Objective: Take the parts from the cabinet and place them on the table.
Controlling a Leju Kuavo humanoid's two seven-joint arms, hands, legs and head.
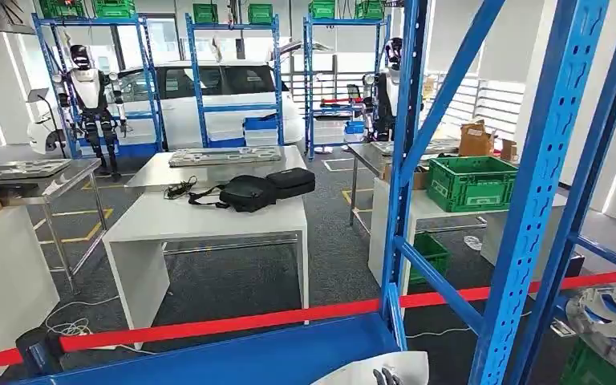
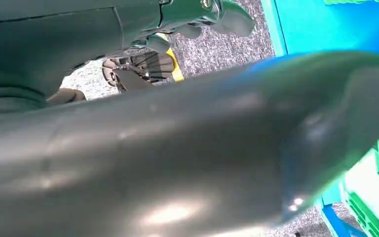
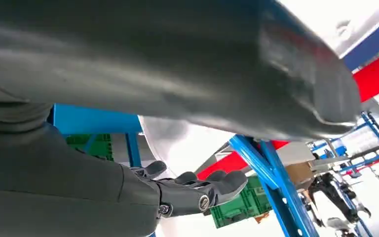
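left hand by dark body panels over grey carpet, fingers stretched out, apparently holding nothing. at the bottom edge of the head view, white part on the blue cabinet shelf, dark fingertips of the right hand over its near rim. fingers stretched out and apart under the white curved surface, thumb above; grip hard to confirm.

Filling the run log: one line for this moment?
stage: at cabinet | right hand: at white part, grip unclear | left hand: state unclear
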